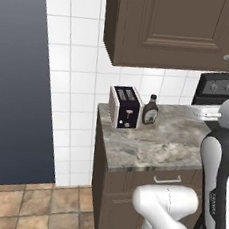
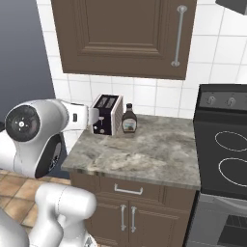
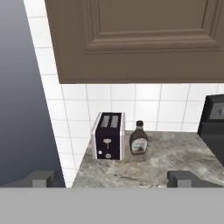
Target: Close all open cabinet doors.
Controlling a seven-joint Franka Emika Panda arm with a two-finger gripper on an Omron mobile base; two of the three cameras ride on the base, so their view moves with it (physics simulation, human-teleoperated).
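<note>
Above the grey marble desk [image 2: 144, 149], the dark brown wooden cabinet door [image 2: 123, 34] with vertical silver bar handle [image 2: 178, 36] is seen; it lies up and ahead of the pincer [image 3: 111, 179], whose fingertips are spread, nothing held

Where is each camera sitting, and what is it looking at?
Left base view: behind the arm on its left, facing forward and down at the counter and cabinet door; the white arm rises at lower right.
Right base view: behind on the right, facing the same counter, plus the stove; the arm rises at lower left.
Hand view: on the hand, looking along the gripper at the wall; its dark finger tips poke up at the bottom.
All three share the toaster and brown bottle.
</note>
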